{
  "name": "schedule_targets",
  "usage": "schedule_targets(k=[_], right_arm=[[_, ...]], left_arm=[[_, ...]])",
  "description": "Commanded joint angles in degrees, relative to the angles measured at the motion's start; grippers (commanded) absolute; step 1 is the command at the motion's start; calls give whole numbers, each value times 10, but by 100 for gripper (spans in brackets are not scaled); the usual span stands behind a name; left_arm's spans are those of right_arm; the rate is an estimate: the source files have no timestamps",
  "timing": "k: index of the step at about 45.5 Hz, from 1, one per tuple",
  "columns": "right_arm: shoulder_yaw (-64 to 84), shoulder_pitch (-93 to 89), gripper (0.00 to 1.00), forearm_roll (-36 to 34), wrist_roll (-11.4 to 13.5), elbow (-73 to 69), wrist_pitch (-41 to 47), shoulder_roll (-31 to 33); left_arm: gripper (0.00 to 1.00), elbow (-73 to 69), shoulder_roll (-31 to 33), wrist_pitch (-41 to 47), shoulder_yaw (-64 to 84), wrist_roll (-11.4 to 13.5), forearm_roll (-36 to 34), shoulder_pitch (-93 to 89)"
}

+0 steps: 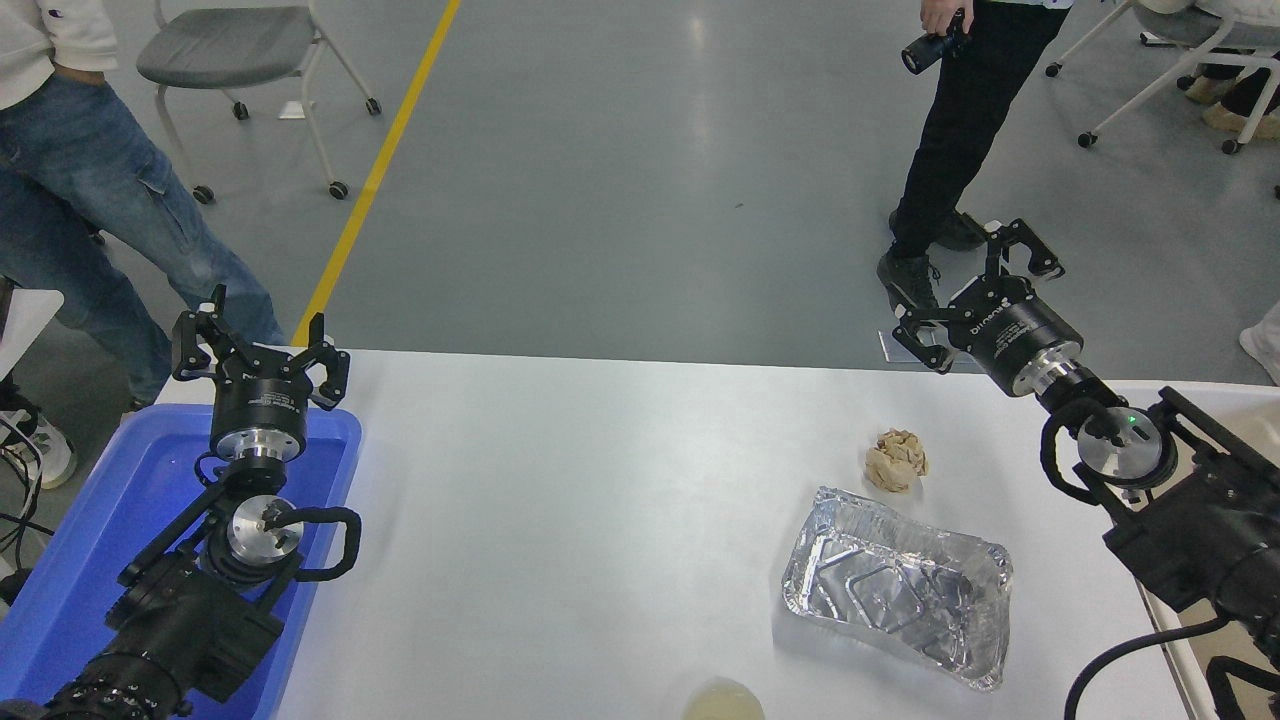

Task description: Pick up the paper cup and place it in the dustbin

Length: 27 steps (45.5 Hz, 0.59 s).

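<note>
The paper cup [724, 701] shows as a pale cream-yellow round rim at the table's near edge, cut off by the bottom of the picture. The dustbin [1186, 660] is mostly hidden under the right arm; only a beige strip shows at the lower right. My right gripper [975, 297] hangs open and empty over the table's far right edge, far from the cup. Parked at the lower left, my left gripper [256, 345] stands open above the blue tray.
A crumpled tan paper ball [896, 460] and a silver foil tray [896, 584] lie between the right gripper and the cup. A blue plastic tray [95, 545] sits under the left arm. People stand beyond the table's far edge, one holding a camera [925, 50].
</note>
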State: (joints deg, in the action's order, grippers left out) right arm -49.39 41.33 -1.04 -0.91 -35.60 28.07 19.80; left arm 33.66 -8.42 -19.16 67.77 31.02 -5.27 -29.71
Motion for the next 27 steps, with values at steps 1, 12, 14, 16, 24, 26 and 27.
schedule_targets(k=[1,12,14,16,24,26,27], right_arm=[[94,54,100,19,2,-26,0,52],[242,127,100,25,7,-101,0,154],[270,141,100,29,7,-122,1,175],[295,156,100,38,7,-145,1,196],[354,206,100,96,13,-244,1,256],[362,215,100,121,20,-272,1,272],[366,219,100,135,22,-288,0,281]], left_arm=[[99,0,0,0,0,0,0,0],[99,0,0,0,0,0,0,0],[99,0,0,0,0,0,0,0],[99,0,0,0,0,0,0,0],[99,0,0,0,0,0,0,0],[99,0,0,0,0,0,0,0],[99,0,0,0,0,0,0,0]])
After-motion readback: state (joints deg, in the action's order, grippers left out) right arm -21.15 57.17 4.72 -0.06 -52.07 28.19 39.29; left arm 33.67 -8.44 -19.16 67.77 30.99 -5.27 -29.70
